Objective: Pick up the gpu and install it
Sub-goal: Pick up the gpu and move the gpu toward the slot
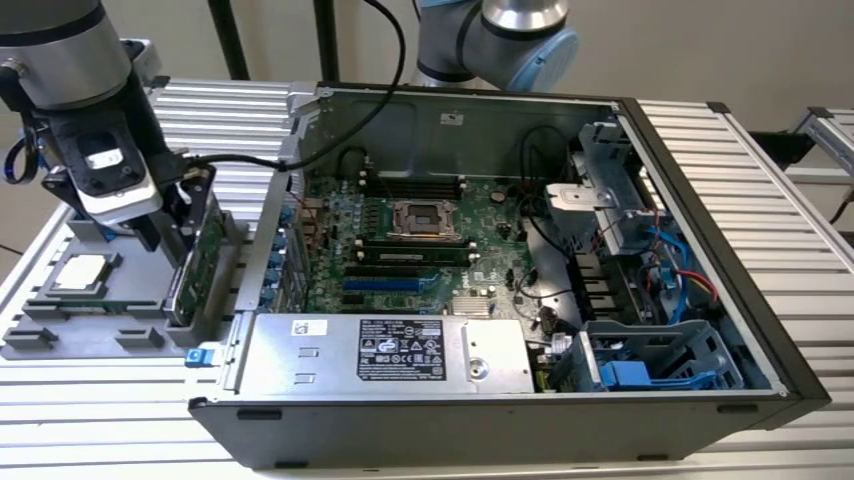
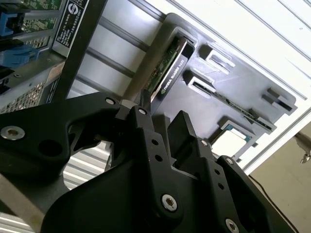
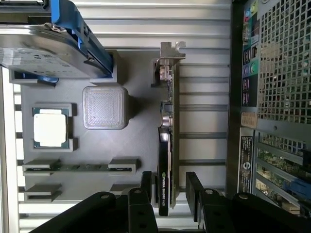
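Observation:
The gpu (image 1: 200, 268) stands on its long edge in a slot of the grey parts tray (image 1: 80, 335), at the exterior view's left, just outside the open computer case (image 1: 534, 420). In the first wrist view the gpu (image 3: 167, 145) shows its green card, black cooler and silver bracket. My gripper (image 1: 171, 238) is lowered over the card's cooler end. It is open, its fingers (image 3: 194, 187) straddling the card with a small gap on each side. In the second wrist view the gpu (image 2: 167, 68) runs away from the gripper (image 2: 163, 116).
On the tray lie a silver hard drive (image 3: 48, 48) with blue clips, a square chip (image 3: 50, 127), a memory stick (image 3: 77, 167) and a grey block (image 3: 104, 108). The case wall (image 1: 267, 230) rises right beside the tray. Inside are the motherboard (image 1: 414, 250) and power supply (image 1: 387, 350).

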Controlling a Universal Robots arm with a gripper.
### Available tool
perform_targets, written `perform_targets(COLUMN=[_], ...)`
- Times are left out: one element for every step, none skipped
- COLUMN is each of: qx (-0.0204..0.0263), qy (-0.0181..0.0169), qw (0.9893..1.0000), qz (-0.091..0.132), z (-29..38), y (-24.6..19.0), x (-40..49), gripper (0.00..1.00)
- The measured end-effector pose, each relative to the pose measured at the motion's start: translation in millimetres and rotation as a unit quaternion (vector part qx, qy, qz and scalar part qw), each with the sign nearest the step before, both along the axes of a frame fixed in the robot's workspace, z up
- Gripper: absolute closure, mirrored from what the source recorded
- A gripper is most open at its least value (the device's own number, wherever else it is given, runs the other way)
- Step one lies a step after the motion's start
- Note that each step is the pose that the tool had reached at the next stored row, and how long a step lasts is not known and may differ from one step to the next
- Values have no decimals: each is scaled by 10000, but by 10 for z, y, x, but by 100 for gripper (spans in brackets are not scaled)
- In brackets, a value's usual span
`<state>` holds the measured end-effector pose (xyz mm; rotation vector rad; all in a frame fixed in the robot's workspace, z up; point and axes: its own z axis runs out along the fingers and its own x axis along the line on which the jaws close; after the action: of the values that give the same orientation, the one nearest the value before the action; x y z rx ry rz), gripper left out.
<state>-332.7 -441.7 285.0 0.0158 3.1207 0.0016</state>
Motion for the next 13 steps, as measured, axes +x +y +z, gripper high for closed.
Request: perform_targets(qx=[-6, -12, -17, -21, -25, -29, -32, -33, -33, -33, -33, -33, -33], qy=[0, 1, 0, 1, 1, 0, 0, 1, 1, 1, 1, 0, 0], qw=[10000, 10000, 10000, 10000, 10000, 10000, 10000, 10000, 10000, 10000, 10000, 10000, 10000], qz=[0, 0, 0, 0, 0, 0, 0, 0, 0, 0, 0, 0, 0], z=[-8, -14, -22, -29, -37, -46, -54, -61, -69, -75, -82, -89, -95], y=[0, 0, 0, 0, 0, 0, 0, 0, 0, 0, 0, 0, 0], x=[0, 0, 0, 0, 0, 0, 0, 0, 0, 0, 0, 0, 0], gripper=[0, 0, 0, 0, 0, 0, 0, 0, 0, 0, 0, 0, 0])
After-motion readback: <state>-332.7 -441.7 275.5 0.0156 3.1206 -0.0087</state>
